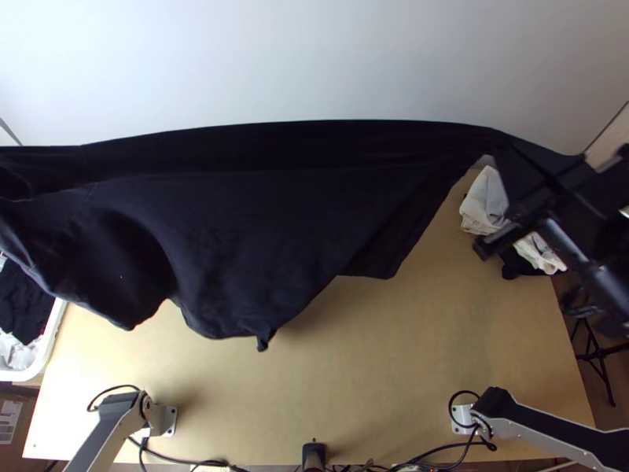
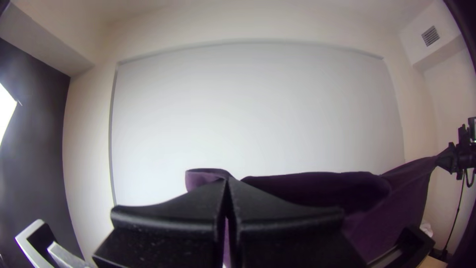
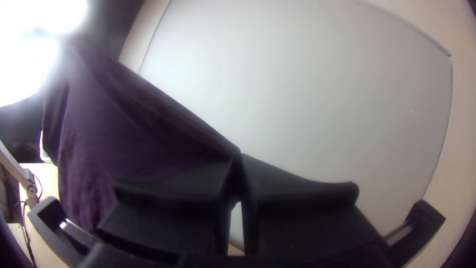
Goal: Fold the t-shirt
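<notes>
At the near edge of the light wooden table (image 1: 377,346), 1 left arm base (image 1: 163,419) and 1 right arm base (image 1: 461,421). Black cables (image 1: 116,387) there too, too tangled to count. Might snag cloth, from setting it down too close to this edge.

Next, up over the table, 1 black t-shirt (image 1: 259,236), all ready for folding. Hangs in big floppy waves, pulled wide between 2 grippers, with 1 little bunched tip (image 1: 264,341) at the bottom. Could land crumpled or tucked under, from coming down without a good smoothing.

Off to the left, 1 white bin (image 1: 49,350) with clothes inside, too mixed up to count. Might get a flap of t-shirt over the rim, from lowering too far left. Off to the right, 1 pile of clothes (image 1: 485,204). Might get mixed up with the t-shirt, from lowering too far right.

At the top edge of the cloth, 1 left gripper (image 2: 227,181), with 2 flat black fingers squeezed on the t-shirt. Across from it, 1 right gripper (image 3: 238,158), with 2 more fingers, pinching the other side. Might lose 1 side, from pulling too hard with just the tips.

Way at the back, 1 big white board (image 2: 248,114).
</notes>
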